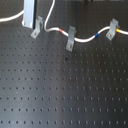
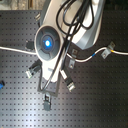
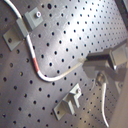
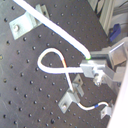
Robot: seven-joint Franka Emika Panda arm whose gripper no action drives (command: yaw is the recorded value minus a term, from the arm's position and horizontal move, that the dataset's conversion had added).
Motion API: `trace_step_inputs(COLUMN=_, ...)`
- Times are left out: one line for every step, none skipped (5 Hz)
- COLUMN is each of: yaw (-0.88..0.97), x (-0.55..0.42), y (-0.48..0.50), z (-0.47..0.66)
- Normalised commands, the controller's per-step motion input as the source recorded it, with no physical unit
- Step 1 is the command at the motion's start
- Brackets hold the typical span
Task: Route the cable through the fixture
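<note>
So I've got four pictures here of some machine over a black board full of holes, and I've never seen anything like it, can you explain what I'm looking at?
It is one robot arm working over a black perforated board. Two pictures come from cameras set off the arm. The first exterior view shows the board with three small grey metal clips standing in a row and a white cable with red, blue and yellow marks running past them. In the second exterior view the arm's body hides much of the scene. The other two pictures come from cameras riding on the gripper. In the second wrist view the gripper looks shut on the cable, which curls into a loop beside a clip. The job is feeding that cable through a clip.
</note>
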Motion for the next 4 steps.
trace_step_inputs(yaw=0.00, x=-0.106, y=-0.182, z=0.36)
trace_step_inputs(yaw=0.04, x=-0.102, y=-0.209, z=0.44)
trace_step_inputs(yaw=0.12, x=-0.125, y=-0.306, z=0.31)
trace_step_inputs(yaw=0.25, x=-0.202, y=-0.545, z=0.12)
